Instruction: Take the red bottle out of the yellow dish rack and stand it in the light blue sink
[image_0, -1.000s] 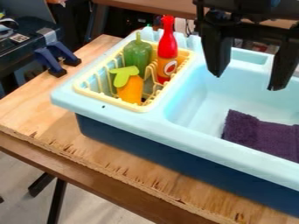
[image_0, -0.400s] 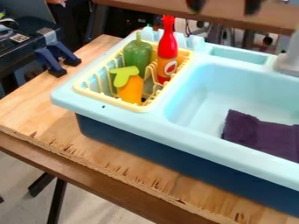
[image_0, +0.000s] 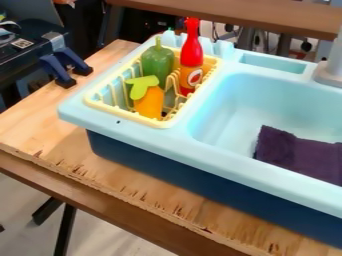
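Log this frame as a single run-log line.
rack: green pepper, red bottle, orange carrot with green top | sink: purple cloth | faucet: right edge

purple cloth (image_0: 297, 155): cut by right edge | grey fixture (image_0: 330, 70), perhaps a faucet: also cut | bottle label (image_0: 194, 77): print too small

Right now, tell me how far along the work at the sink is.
The red bottle, green toy vegetable and orange toy already sit in the yellow rack, so that part looks done. Nothing is visibly in hand. The purple cloth lies in the basin, possibly what is left.
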